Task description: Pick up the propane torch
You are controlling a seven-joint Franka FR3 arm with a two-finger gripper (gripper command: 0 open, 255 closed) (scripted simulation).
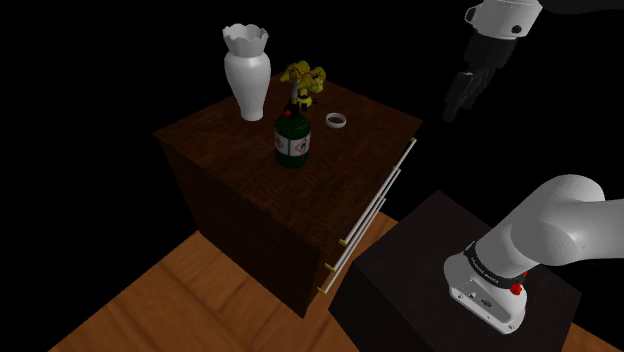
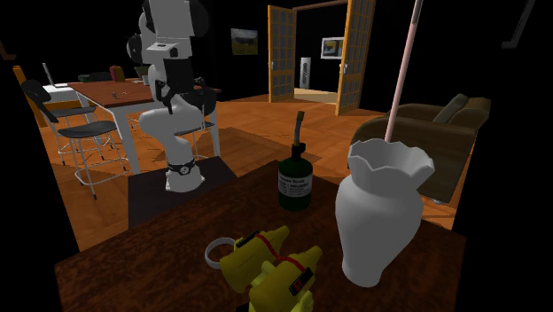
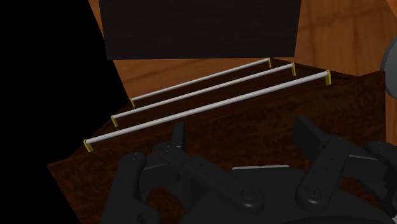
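Four objects share the top of a dark wooden cabinet (image 1: 230,190), while the arm's black gripper (image 1: 458,100) hangs high and well apart from all of them.

Read from the shoulder view's left, a white vase (image 1: 246,72) with a scalloped rim comes first, standing upright on the wood. Close to the vase's right in that view sits a yellow object (image 1: 304,82); what kind of thing it is cannot be told.

The propane torch (image 1: 292,138) is a dark green cylinder with a white label and a thin nozzle on top. It stands upright near the vase, to its right and closer to the shoulder camera, just in front of the yellow object and untouched by the arm. Farther right of the vase, a small white ring (image 1: 336,121) lies flat on the cabinet top.

Farther right again, the gripper is tilted downward out past the cabinet's drawer side. In the wrist view its two fingers (image 3: 177,137) stand apart with nothing between them, so the hand is open and empty. Beyond them run the cabinet's three pale drawer rails (image 3: 202,94).

Well to the vase's right and lower in the shoulder view is the black stand (image 1: 400,260) that carries the arm.
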